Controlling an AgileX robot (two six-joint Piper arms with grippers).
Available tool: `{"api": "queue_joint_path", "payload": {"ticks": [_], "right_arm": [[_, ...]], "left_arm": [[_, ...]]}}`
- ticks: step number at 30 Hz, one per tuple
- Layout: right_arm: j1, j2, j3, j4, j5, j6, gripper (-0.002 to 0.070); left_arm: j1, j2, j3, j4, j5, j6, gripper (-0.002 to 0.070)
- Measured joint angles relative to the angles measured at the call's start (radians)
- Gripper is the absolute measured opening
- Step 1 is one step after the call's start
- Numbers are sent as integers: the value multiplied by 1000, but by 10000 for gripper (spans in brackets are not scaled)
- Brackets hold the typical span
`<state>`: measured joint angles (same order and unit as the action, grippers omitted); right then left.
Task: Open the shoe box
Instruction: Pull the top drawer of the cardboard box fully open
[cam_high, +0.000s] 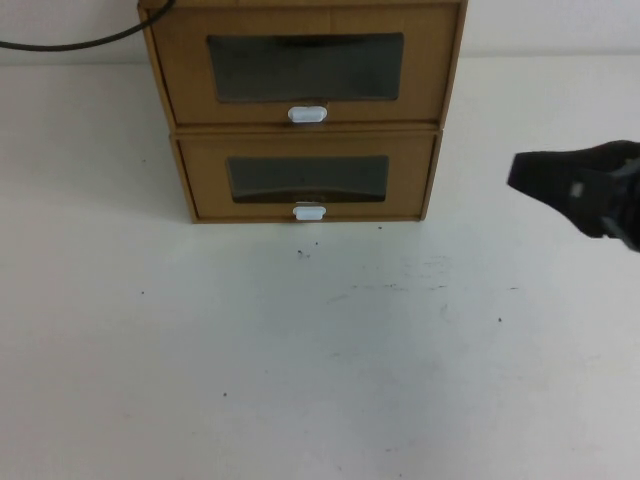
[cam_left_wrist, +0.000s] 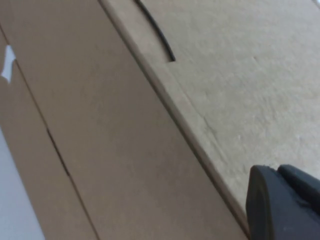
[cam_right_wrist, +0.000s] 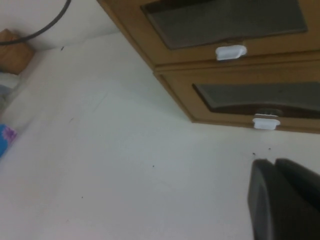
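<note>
Two brown cardboard shoe boxes are stacked at the back of the table, the upper box (cam_high: 305, 60) on the lower box (cam_high: 305, 185). Each has a dark window and a white handle: the upper handle (cam_high: 307, 114) (cam_right_wrist: 230, 51) and the lower handle (cam_high: 309, 211) (cam_right_wrist: 266, 122). Both drawers sit flush. My right gripper (cam_high: 520, 178) (cam_right_wrist: 272, 162) hovers to the right of the lower box, shut and holding nothing, apart from the handles. My left gripper (cam_left_wrist: 277, 170) is outside the high view, shut, close to a plain cardboard wall (cam_left_wrist: 100, 125).
A black cable (cam_high: 70, 42) (cam_left_wrist: 155, 30) runs along the back left beside the boxes. The white table (cam_high: 300, 360) stretches in front of them. In the right wrist view a brown object (cam_right_wrist: 12, 52) and a blue item (cam_right_wrist: 5, 137) lie at the far side.
</note>
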<state>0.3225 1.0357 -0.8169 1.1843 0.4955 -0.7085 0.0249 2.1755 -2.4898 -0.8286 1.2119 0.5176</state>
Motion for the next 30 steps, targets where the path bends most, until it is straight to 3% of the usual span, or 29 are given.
{"api": "queue_joint_path", "payload": {"ticks": [7,10,17,25,30], "right_arm": [[263,182,-58,-9,-225,-6,-20],[327,266,-93,-112,-271,-11,-20],[420,395,-235,-578,-278,-67,-21],[471,445,-267,-1333,-336,-89,-21],[475,492,-267,-1614,-344,-91,-21]], "left_arm": [[0,11,0,-73,0,19,-6],[0,12,0,-97,0,26,-6],[0,18,0,-102,0,32,-6],[0,18,0,-103,0,34,-6],[0,18,0,-104,0,34,-6]]}}
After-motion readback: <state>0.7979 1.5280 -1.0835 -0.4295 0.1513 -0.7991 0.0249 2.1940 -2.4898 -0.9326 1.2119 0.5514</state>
